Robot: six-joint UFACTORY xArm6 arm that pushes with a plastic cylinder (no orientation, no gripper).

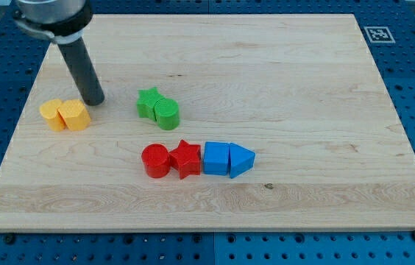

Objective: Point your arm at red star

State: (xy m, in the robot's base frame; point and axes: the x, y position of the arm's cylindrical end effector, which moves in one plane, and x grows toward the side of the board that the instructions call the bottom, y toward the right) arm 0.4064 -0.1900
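The wooden table was seen lying on a blue perforated base. No jaws were to be found on the arm; it ended in a dark rod, and my tip was set down near the view's upper left, just above and to the right of the two yellow blocks. These, a yellow block of unclear shape and a yellow hexagonal block, were seen touching each other.

The red star was placed near the middle of the table, toward the view's bottom, well apart from my tip. It was flanked in a row: a red cylinder touched it on the view's left, and a blue cube on its right, followed by a blue triangular block.

Between my tip and that row, a green star and a green cylinder were seen pressed together.

A black-and-white square marker was noted at the table's upper right corner; no readable writing or brand could be made out.
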